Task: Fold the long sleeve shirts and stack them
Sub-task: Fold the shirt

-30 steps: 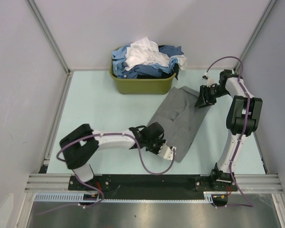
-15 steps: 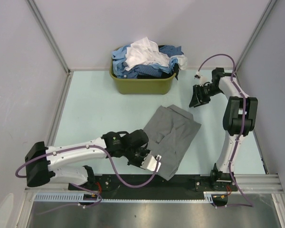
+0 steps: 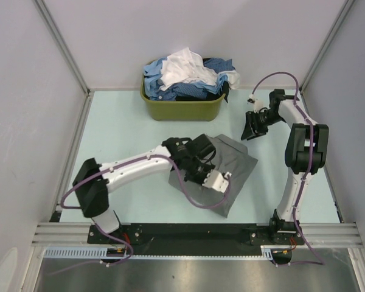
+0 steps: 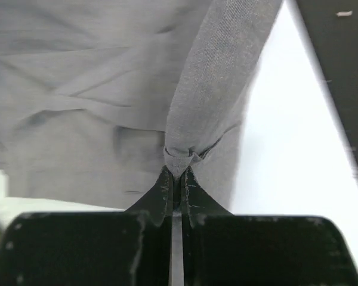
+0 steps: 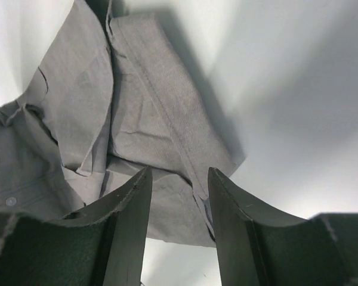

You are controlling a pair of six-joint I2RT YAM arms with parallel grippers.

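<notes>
Because the grey shirt (image 3: 240,161) must be folded before it can be stacked, it lies on the worktop (image 3: 121,134) with one part lifted. The left jaws are pinched tight on a small gather of its cloth. From that pinch a band of fabric runs taut away from them over the rest of the garment; whether it is a sleeve or a doubled edge I cannot tell. Held so, I judge, that part can be carried across the body of the shirt as a fold.

Ahead of the left jaws and to their left the cloth lies broad, creased in shallow ridges, plain mid-grey with a fine weave. The right jaws stand partly apart with nothing between them, hanging clear of the shirt's far side. Below and beyond them show a long stitched edge (image 5: 167,131) and one small button (image 5: 11,201). Well beyond both pairs of jaws, an olive-green basket (image 3: 182,108) holds the other shirts (image 3: 188,76), blue and white, heaped and not yet folded.
</notes>
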